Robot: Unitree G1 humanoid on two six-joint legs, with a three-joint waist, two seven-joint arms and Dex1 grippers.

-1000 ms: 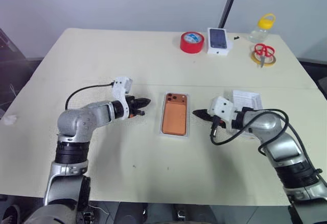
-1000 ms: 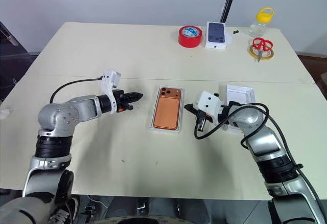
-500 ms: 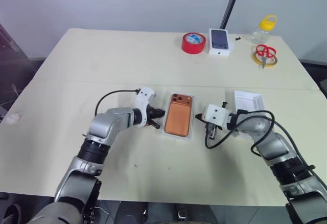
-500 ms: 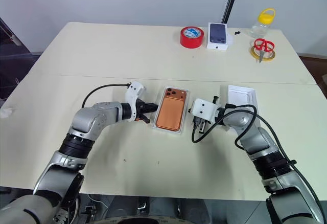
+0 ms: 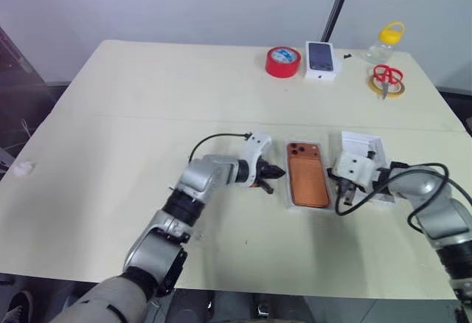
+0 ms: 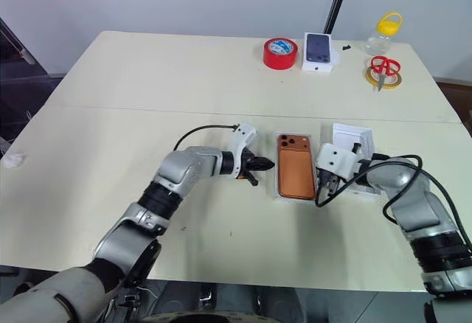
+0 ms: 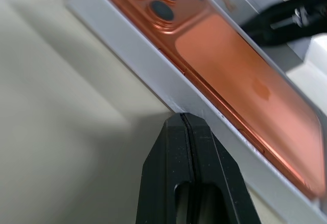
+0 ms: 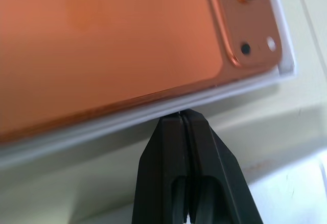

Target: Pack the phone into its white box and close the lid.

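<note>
phone (image 5: 307, 183): lies camera-side up in the white box (image 6: 278, 187) on the surface (image 5: 147, 116)
left claw (image 5: 274, 170): closed, empty, at the box's left wall
right claw (image 8: 182, 115): closed, empty, at the right wall
lid (image 5: 363, 146): just right of the box

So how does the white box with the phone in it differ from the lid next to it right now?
The white box holds the orange phone lying camera side up; the lid lies open side up with bare white inside. The box sits between the two shut grippers, left gripper and right gripper at its long sides, while the lid is partly hidden behind the right gripper's wrist. Both are shallow white rectangles lying flat on the table, long sides roughly parallel.
</note>
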